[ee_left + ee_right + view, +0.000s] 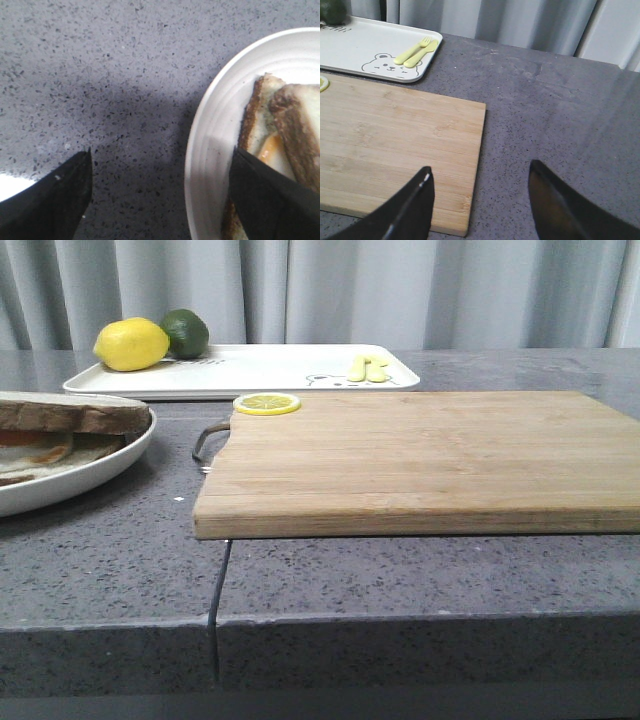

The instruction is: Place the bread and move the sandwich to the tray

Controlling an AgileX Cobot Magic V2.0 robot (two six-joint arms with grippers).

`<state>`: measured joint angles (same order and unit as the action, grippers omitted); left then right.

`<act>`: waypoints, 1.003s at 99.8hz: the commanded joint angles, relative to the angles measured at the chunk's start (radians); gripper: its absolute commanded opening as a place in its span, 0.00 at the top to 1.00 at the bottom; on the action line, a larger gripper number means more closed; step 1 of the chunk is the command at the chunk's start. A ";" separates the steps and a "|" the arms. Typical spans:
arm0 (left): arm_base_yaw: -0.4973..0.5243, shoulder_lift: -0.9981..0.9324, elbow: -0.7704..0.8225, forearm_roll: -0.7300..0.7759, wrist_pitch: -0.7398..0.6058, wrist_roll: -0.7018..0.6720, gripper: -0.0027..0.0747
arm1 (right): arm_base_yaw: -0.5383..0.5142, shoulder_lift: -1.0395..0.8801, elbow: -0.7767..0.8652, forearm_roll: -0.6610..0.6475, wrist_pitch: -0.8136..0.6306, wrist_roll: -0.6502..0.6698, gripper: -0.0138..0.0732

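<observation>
- My left gripper [160, 195] has its black fingers [55, 200] spread wide. One finger is over bare counter; the other overlaps the rim of the round white shallow plate [210, 135]. I hold nothing.
- My right gripper [480, 200] is partly open and holds nothing. One finger is above the near right corner of the rectangular bamboo cutting board [395, 145]; the other is above bare counter beside the board.
- The sandwich [60, 425], brown-crusted bread slices with fried egg between, lies on the plate at the left edge of the grey speckled stone counter [400, 580]. The top slice [70, 412] already rests on it.
- The flat white rectangular tray [270, 368] with the small bear drawing [382, 65] lies at the far edge of the counter, behind the board and just clear of its far edge.
- On the tray: a yellow lemon [131, 344] and a green avocado [186, 332] at its left end, a pale yellow fork and spoon [416, 51] at its right end. The tray's middle is bare.
- A lemon slice [267, 403] sits on the board's far left corner.
- The board surface is otherwise open. Its metal handle [207, 443] points toward the plate, with a narrow strip of counter between.
- Right of the board, the counter is open.
</observation>
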<state>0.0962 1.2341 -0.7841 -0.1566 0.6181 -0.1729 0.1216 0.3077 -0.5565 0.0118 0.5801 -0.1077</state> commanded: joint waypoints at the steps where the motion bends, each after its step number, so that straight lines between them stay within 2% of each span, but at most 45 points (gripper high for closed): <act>1: 0.001 0.000 -0.033 -0.020 -0.058 -0.010 0.30 | -0.006 0.009 -0.024 -0.012 -0.076 0.000 0.35; 67: 0.001 0.060 -0.033 -0.024 -0.060 -0.010 0.31 | -0.006 0.009 -0.024 -0.012 -0.084 0.000 0.35; 79: 0.001 0.060 -0.033 -0.033 -0.060 -0.010 0.40 | -0.006 0.009 -0.024 -0.012 -0.087 0.000 0.35; 100: 0.001 0.060 -0.033 -0.108 -0.066 -0.010 0.64 | -0.006 0.009 -0.024 -0.012 -0.087 0.000 0.35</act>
<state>0.0962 1.3119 -0.7883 -0.2202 0.5925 -0.1729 0.1216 0.3077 -0.5565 0.0118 0.5801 -0.1077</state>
